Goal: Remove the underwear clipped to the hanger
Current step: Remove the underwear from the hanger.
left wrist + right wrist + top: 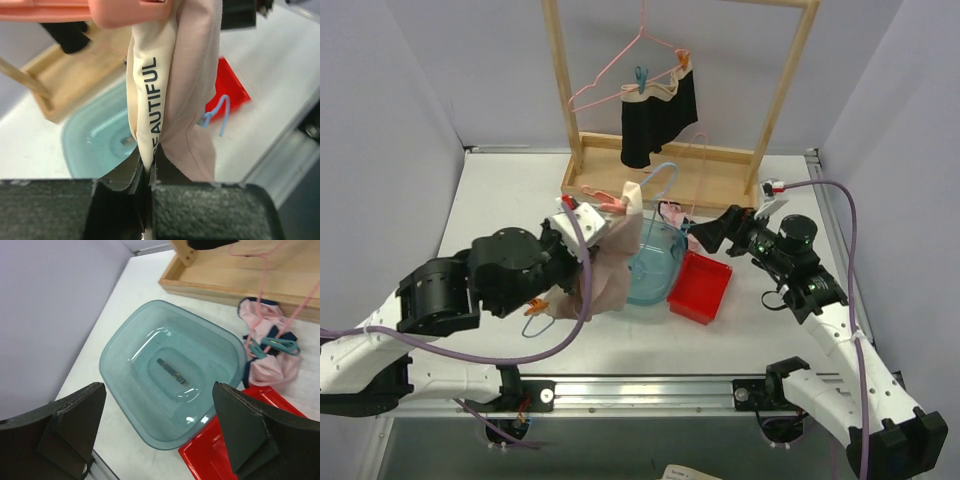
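- Two pincers show in my views. The left pincer [150, 172] is shut tight on a fold of pale pink underwear [192, 85]. Its cream waistband, printed with dark letters, runs straight up from the fingertips.
- From the top camera, that pale pink piece hangs from the raised left pincer. It drapes down over the left side of the teal basin [660, 285].
- The right pincer [160, 432] stands wide apart with nothing between its fingers [75, 425]. It hovers high by the right side of the basin, beside the red tray [210, 462].
- The red tray touches the basin's right side on the tabletop [510, 200].
- The black underwear [658, 125] with a beige waistband hangs on the pink hanger [605, 72], which hooks on the top bar of the wooden rack [565, 90] at the back.
- A blue clothespin [641, 78] clips that waistband near the middle, and an orange clothespin [684, 62] clips it at the right end.
- Another piece, the dark-trimmed pink underwear [270, 367], lies crumpled on the tabletop. It sits between the rack's base and the red tray, just right of the basin.
- Teal clothespins [280, 344] sit on that crumpled piece, and a thin pink wire crosses it. I cannot tell whether the pins are biting the cloth.
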`<control>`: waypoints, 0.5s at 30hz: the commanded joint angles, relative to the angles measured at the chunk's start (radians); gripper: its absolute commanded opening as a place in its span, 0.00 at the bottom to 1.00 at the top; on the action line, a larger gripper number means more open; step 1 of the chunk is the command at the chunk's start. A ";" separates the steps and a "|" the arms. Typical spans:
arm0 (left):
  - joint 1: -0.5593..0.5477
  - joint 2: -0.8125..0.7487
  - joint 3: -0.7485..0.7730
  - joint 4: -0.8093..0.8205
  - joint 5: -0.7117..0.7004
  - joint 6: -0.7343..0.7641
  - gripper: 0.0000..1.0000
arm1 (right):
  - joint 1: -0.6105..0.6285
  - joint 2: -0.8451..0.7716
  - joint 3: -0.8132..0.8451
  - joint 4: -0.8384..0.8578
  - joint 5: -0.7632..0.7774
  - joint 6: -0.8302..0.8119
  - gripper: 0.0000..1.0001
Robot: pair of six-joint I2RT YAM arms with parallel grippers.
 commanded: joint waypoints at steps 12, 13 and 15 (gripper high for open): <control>0.324 -0.027 -0.141 -0.033 0.558 -0.241 0.03 | 0.101 -0.112 -0.006 0.182 -0.296 -0.179 0.67; 0.338 -0.027 -0.149 -0.033 0.595 -0.239 0.03 | 0.101 -0.118 -0.007 0.176 -0.284 -0.174 0.69; 0.372 -0.027 -0.176 -0.023 0.629 -0.235 0.03 | 0.100 -0.143 -0.010 0.171 -0.232 -0.165 0.71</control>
